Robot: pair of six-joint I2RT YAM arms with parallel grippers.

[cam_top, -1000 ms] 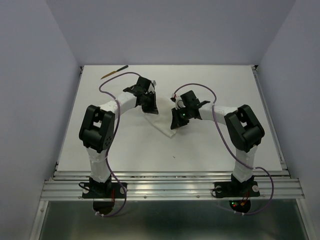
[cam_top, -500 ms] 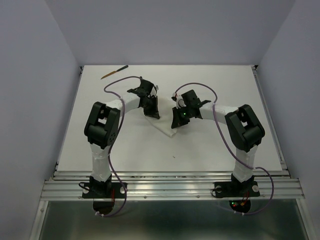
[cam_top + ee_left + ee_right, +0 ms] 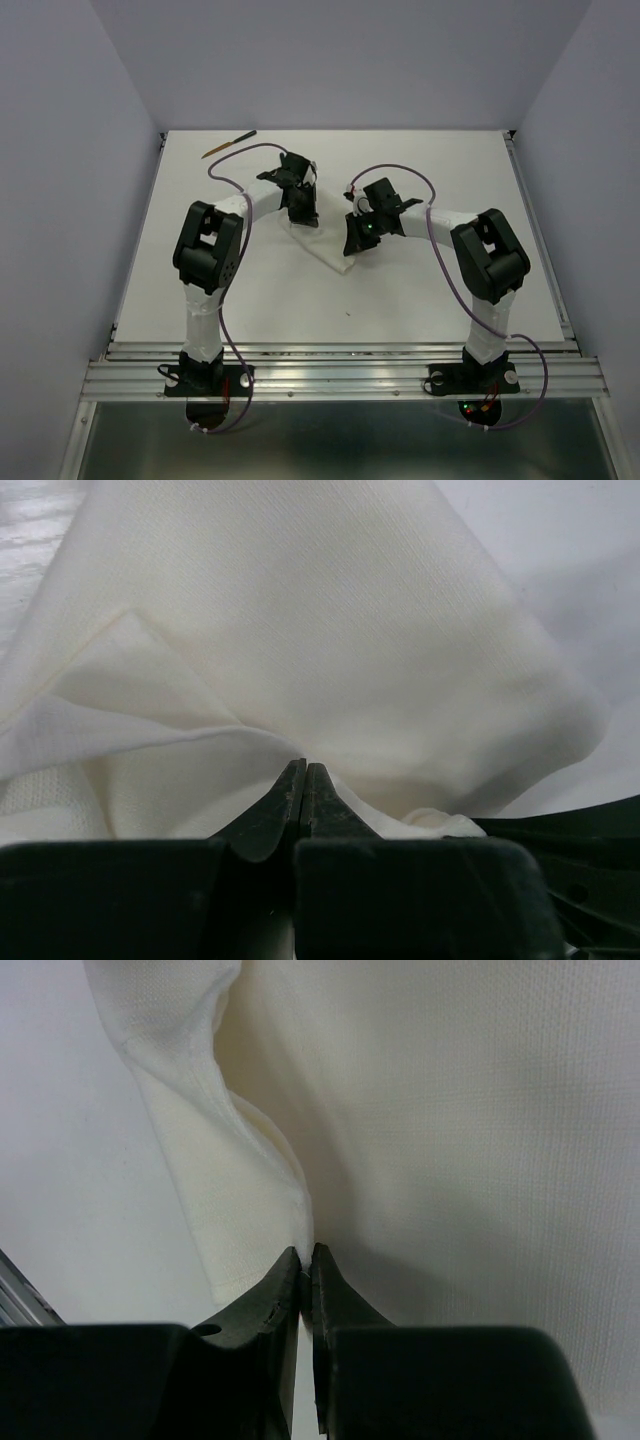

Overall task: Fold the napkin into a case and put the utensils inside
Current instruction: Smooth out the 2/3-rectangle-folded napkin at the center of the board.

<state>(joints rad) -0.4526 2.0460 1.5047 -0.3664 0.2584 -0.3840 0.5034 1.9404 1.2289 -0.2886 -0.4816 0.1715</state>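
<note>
**Left tool (image 3: 303, 770) and right tool (image 3: 305, 1255) both pinch the soft white cloth napkin (image 3: 327, 252)**

Your left tool has its two dark fingers pressed tip to tip, with a fold of the napkin caught between them. In the left wrist view the cloth rises from the fingertips in a broad, smooth sheet, and a creased layer bunches to the left of the grip.

Your right tool is closed the same way. Its fingertips meet on the napkin at the foot of a rolled, doubled edge, which runs up and to the left in the right wrist view. Flat fabric fills the right side of that view.

From above, you see the napkin as a narrow white band near the middle of the white counter (image 3: 430, 300). It stretches diagonally between the two tools, the left tool at its far end and the right tool at its near right side. Whether the cloth rests on the counter or hangs just above it cannot be told.

One thin brown wooden utensil with a dark end (image 3: 228, 145) lies at the counter's far left corner, well apart from the napkin and both tools.
</note>
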